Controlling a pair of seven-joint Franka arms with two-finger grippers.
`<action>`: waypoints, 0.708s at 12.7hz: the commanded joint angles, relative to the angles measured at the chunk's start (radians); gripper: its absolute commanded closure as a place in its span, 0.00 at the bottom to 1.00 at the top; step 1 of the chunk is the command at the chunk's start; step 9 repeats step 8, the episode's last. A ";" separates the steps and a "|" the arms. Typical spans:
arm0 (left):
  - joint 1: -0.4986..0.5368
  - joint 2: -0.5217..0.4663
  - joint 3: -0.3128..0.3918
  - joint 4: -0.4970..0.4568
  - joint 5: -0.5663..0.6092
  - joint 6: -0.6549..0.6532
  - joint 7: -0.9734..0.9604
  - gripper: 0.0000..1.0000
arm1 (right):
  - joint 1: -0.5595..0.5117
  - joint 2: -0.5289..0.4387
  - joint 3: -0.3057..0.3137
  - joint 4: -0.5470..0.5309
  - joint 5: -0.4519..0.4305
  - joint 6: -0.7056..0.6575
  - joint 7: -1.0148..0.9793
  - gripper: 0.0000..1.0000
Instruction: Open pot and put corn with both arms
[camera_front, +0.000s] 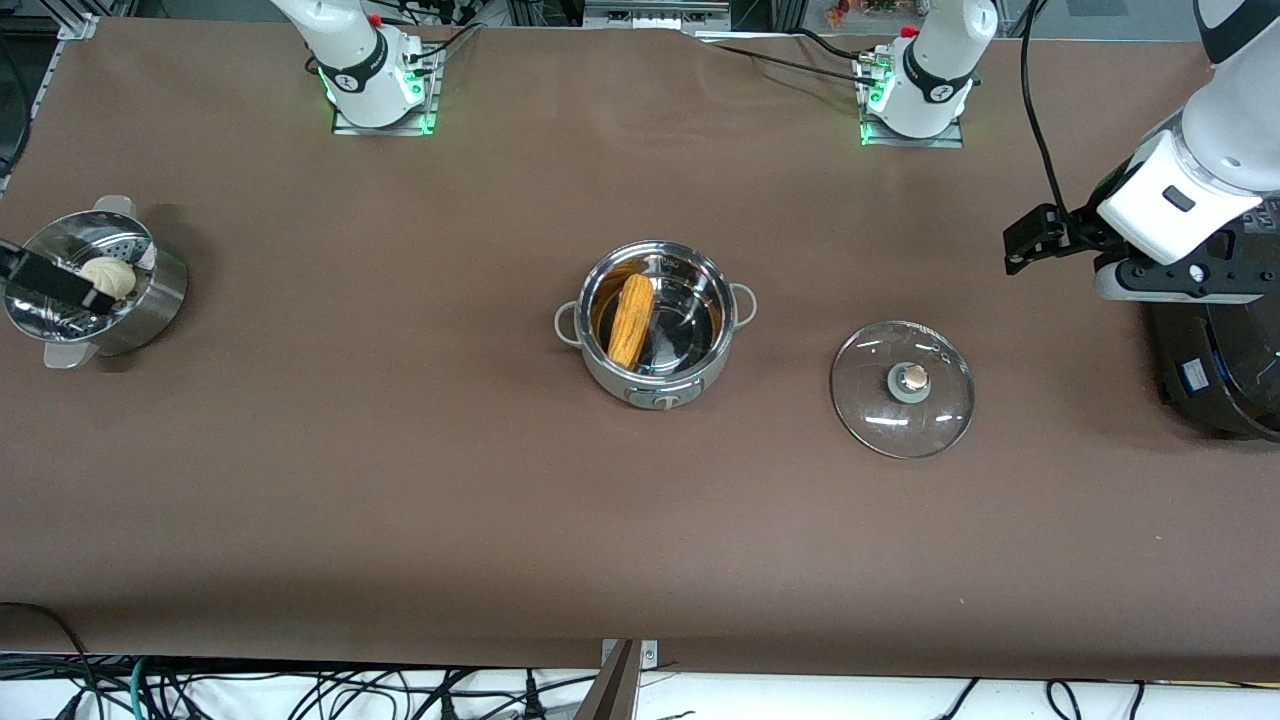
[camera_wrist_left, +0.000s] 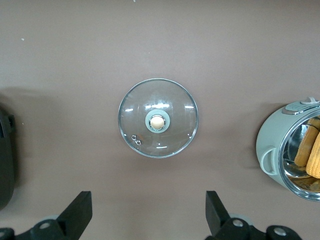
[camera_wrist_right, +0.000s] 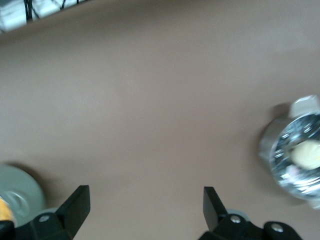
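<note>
Corn (camera_front: 631, 319) lies inside my pot (camera_front: 655, 322) at the middle of the table (camera_front: 400, 480) in the front view, slanted along the pot's side toward the right arm's end. The glass lid (camera_front: 902, 388) rests flat on the cloth beside the pot, toward the left arm's end and a little nearer the front camera, apart from the pot. My left gripper (camera_front: 1020, 245) hangs in the air over the table's edge at that end, beside the black cooker (camera_front: 1225, 370), well apart from both lid and pot. My right gripper (camera_front: 50, 280) shows only as a dark bar over the steamer basket (camera_front: 95, 285) with its white bun (camera_front: 108, 276), well away from the pot.

From the left wrist view, my left fingers (camera_wrist_left: 80, 212) stand wide with nothing between them; the lid (camera_wrist_left: 158, 118) sits on the cloth, knob up, and the pot (camera_wrist_left: 292, 152) with the corn (camera_wrist_left: 314, 152) shows at the picture's edge.

From the right wrist view, my right fingers (camera_wrist_right: 77, 205) are likewise spread wide and empty. The steamer basket (camera_wrist_right: 295, 152) and bun (camera_wrist_right: 306, 153) appear blurred at one edge.
</note>
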 joint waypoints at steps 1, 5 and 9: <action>0.004 0.006 -0.001 0.024 -0.005 -0.020 0.023 0.00 | 0.014 -0.009 -0.028 -0.046 -0.032 -0.010 -0.121 0.00; 0.004 0.006 -0.001 0.024 -0.005 -0.020 0.023 0.00 | 0.017 0.052 -0.023 0.018 -0.041 -0.041 -0.123 0.00; 0.004 0.006 -0.003 0.024 -0.005 -0.020 0.023 0.00 | 0.014 0.058 -0.024 0.018 -0.041 -0.038 -0.123 0.00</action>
